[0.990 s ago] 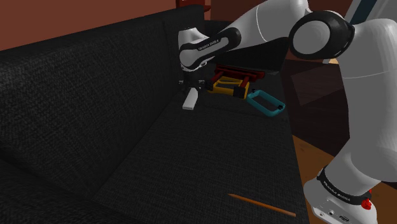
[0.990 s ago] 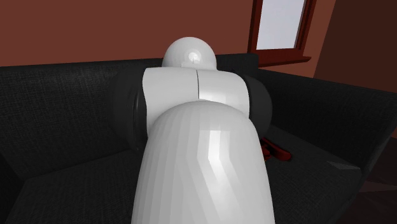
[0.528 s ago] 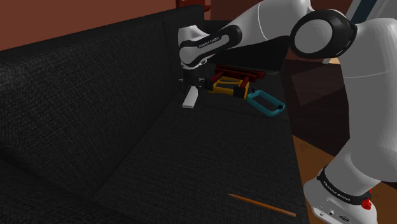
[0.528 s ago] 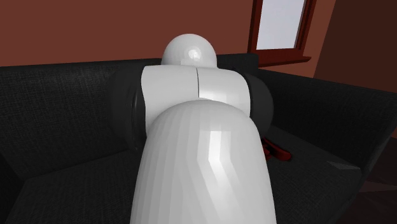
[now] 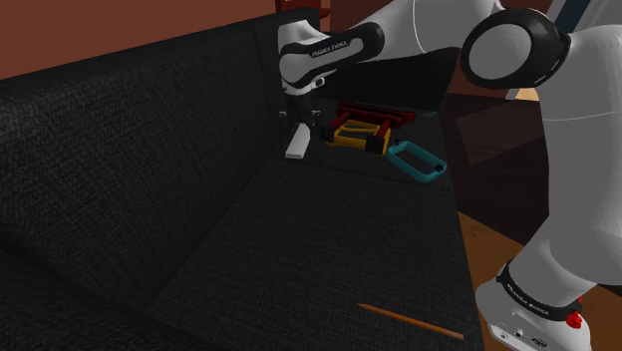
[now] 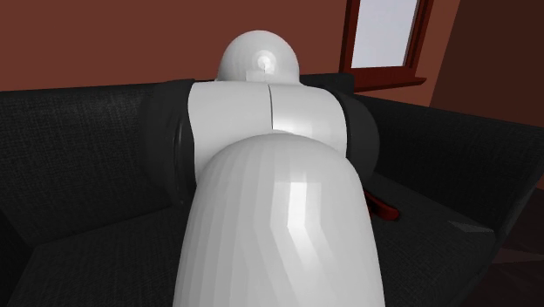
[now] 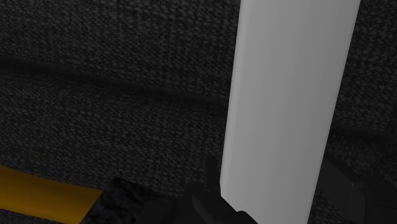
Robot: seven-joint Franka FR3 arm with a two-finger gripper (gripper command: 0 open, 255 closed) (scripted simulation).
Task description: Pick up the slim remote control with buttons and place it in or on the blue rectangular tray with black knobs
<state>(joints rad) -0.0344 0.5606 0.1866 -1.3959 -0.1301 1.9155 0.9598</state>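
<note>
While my hand (image 5: 299, 126) was clamped across the white remote (image 5: 296, 146) near one end, I judged it stiff, light and slick, best pinched by its long edges.

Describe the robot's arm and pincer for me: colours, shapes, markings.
The arm is made of glossy white rounded links with dark joints. Black bands near the wrist and base carry small white lettering. The pincer is all black with two fingers.

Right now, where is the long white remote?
In the shoulder view, the slim white remote hangs in the black end effector above the dark sofa seat, left of a yellow frame.
</note>
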